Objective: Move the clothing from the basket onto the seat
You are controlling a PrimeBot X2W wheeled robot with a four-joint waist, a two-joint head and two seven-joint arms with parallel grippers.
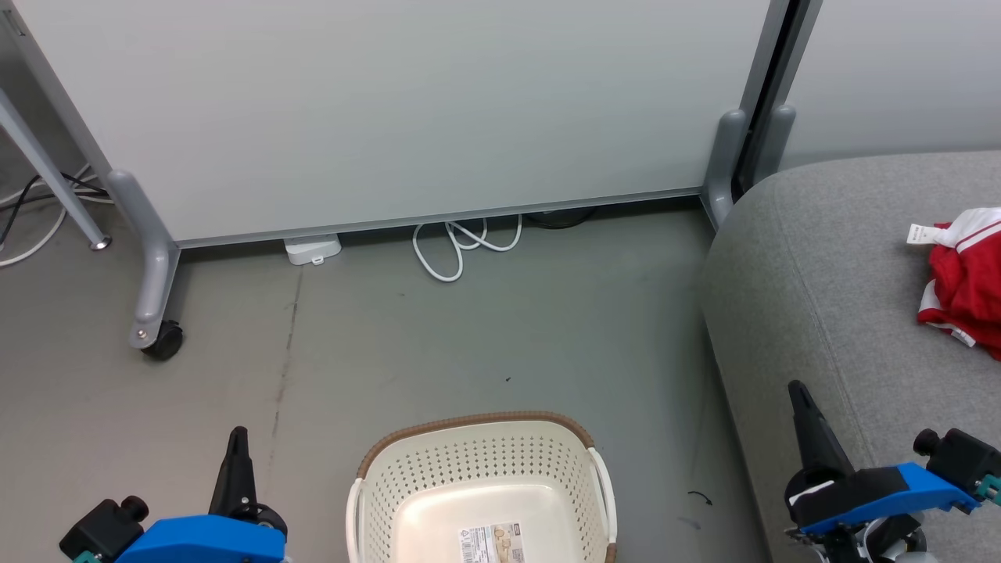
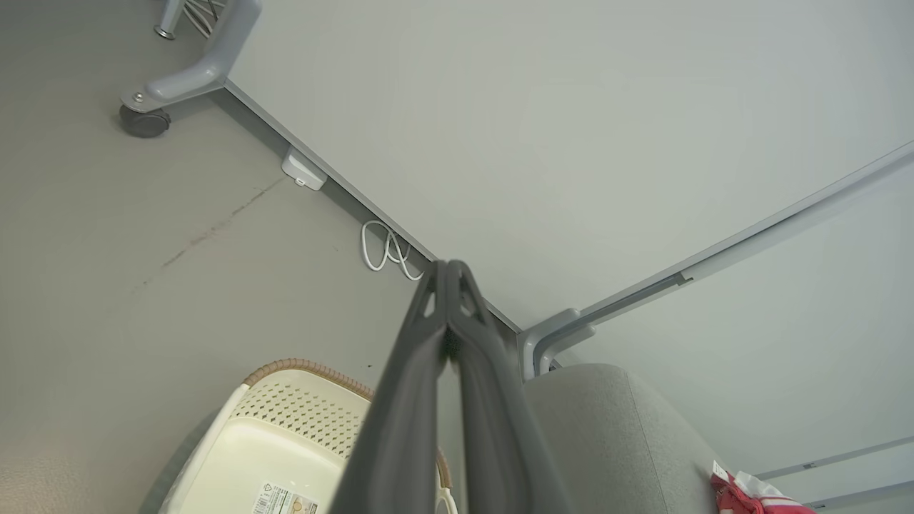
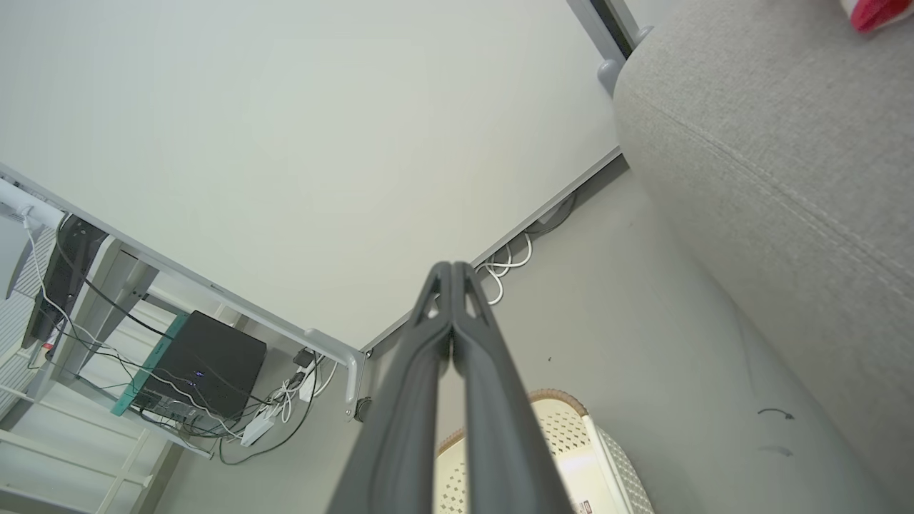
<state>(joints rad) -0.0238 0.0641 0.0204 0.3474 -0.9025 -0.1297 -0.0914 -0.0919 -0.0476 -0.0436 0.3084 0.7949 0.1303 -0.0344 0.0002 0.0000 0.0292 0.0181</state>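
Grey floor (image 1: 469, 344) spreads beyond my left pincer (image 1: 237, 432) and grey couch beyond my right pincer (image 1: 796, 387), both closed tight, holding nothing. Between them the basket (image 1: 469, 420) looks bare; the clothing (image 1: 966, 281) lies on the seat (image 1: 821, 274) beyond the right one, so the job seems done.

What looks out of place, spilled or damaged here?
Nothing serious. The basket stands upright and looks empty on the floor, and the red clothing lies bunched on the couch. Only a white cable loops loose under the partition.
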